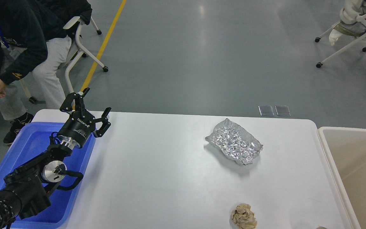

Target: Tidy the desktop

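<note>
My jaws are spread wide w/ nothing between them: left gripper [89, 106] hangs over the far end of the blue tray [27, 149], near the tray's right rim. Right gripper isn't in view.

Head view: the desktop [157, 171] fills the middle, tray on its left end, beige tub [354, 159] just off its right edge. Still lying on it: crumpled foil sheet [234, 142] right of centre, well apart from my gripper, and a brown paper wad [243, 216] at the near edge. A scrap shows at the bottom right, too cut off to name.

Step in hand, I judge: right gripper is at work out of view, left one stays still, foil is left lying for now. To take the foil well later: keep jaws spread, come down from above, pinch a raised crease rather than the flat middle, since foil prob slips and deforms. Lift clear before carrying so it doesn't drag.
</note>
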`<state>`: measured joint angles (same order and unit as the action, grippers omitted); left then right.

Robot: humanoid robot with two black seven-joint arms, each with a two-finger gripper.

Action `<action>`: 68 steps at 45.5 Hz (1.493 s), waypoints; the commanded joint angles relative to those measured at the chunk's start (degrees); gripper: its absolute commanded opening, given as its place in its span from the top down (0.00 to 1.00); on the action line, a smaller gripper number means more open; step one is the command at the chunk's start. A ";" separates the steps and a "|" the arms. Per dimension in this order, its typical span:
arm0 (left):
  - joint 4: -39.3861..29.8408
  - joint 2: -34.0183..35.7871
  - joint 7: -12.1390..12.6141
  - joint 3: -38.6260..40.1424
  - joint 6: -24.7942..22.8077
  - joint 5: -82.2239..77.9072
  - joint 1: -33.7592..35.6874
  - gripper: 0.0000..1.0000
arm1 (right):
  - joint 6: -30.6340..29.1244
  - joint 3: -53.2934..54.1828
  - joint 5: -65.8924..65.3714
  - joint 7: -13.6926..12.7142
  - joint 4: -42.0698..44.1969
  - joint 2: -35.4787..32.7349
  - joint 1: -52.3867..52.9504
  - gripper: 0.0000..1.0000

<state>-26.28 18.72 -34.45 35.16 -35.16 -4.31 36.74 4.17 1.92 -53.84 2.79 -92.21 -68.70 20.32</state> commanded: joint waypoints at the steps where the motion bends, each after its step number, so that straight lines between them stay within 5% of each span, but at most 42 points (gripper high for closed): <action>1: 0.00 0.00 0.00 0.00 0.00 0.00 0.00 0.00 | 0.58 0.45 -0.12 0.29 -0.86 -2.22 -0.02 1.00; 19: 0.00 0.00 0.00 0.00 0.00 0.00 0.00 0.00 | -3.99 2.03 3.65 3.54 -7.79 -13.03 6.83 1.00; 36: 0.00 0.00 0.00 0.00 0.00 0.00 0.00 0.00 | -21.74 2.65 13.85 2.66 -7.55 -26.48 26.69 1.00; 46: 0.00 0.00 0.00 0.00 0.00 0.00 0.00 0.00 | -30.79 9.50 16.13 2.49 -2.54 -31.23 29.52 1.00; 58: 0.00 0.00 0.00 0.00 0.00 0.00 0.00 0.00 | -32.12 13.11 20.09 0.46 8.00 -30.36 29.69 1.00; 68: 0.00 0.00 0.00 0.00 0.00 0.00 0.00 0.00 | -25.10 11.88 20.36 -1.82 18.11 -18.94 29.52 1.00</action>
<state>-26.28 18.72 -34.45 35.16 -35.16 -4.31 36.74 -25.50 13.68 -34.63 2.95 -83.97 -95.37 49.48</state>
